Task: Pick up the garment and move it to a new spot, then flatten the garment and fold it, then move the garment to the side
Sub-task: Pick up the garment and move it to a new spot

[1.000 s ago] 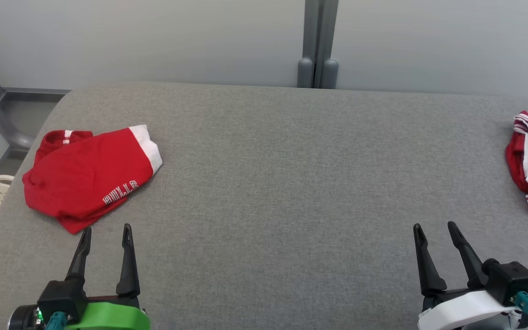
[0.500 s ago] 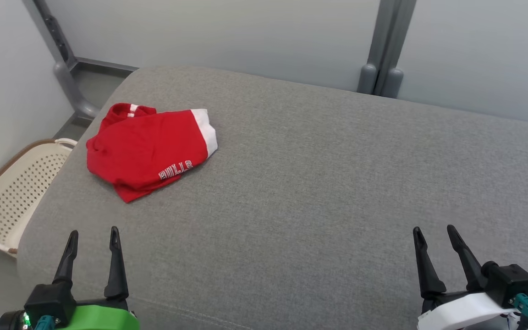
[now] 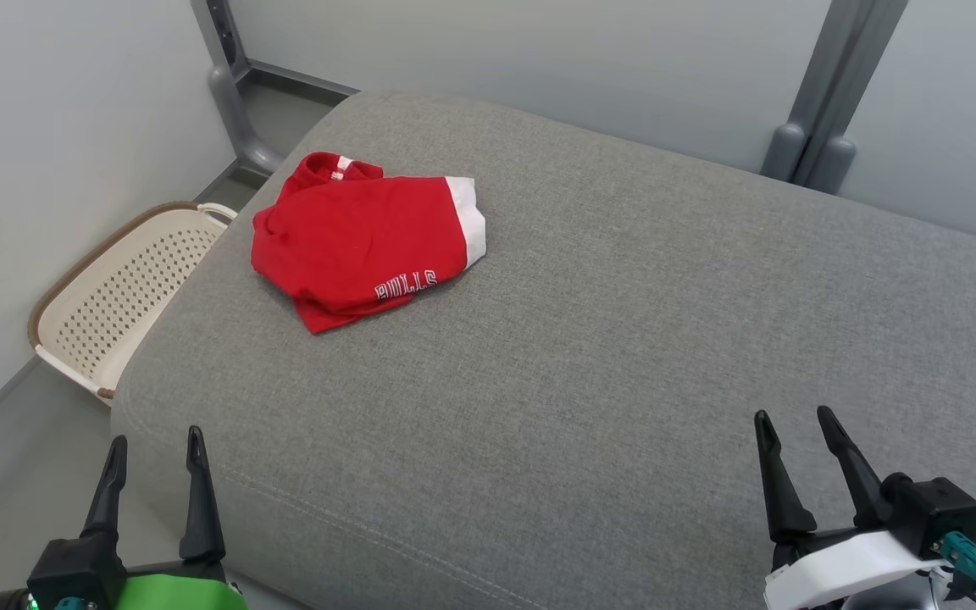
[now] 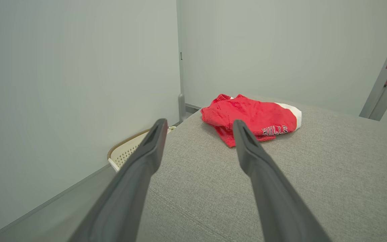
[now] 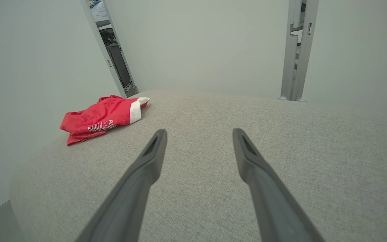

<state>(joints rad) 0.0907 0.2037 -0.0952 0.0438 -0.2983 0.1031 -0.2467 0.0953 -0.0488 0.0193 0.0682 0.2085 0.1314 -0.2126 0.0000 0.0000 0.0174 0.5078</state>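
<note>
Our left gripper held its two long dark fingers apart with nothing between them, at the near left corner of the grey fabric-covered padded surface. Our right gripper was likewise spread and empty above the near right part of that surface. Well ahead of the left fingers, toward the far left corner, lay the crumpled red garment with a white band along one end. It rested on the fabric, apart from both grippers. We read "BULLS" on it in white, dark-outlined letters near its closer edge. Beside the surface's left side, on the floor, stood a cream perforated plastic basket with a brown rim, and pale walls with grey metal posts rose behind.
</note>
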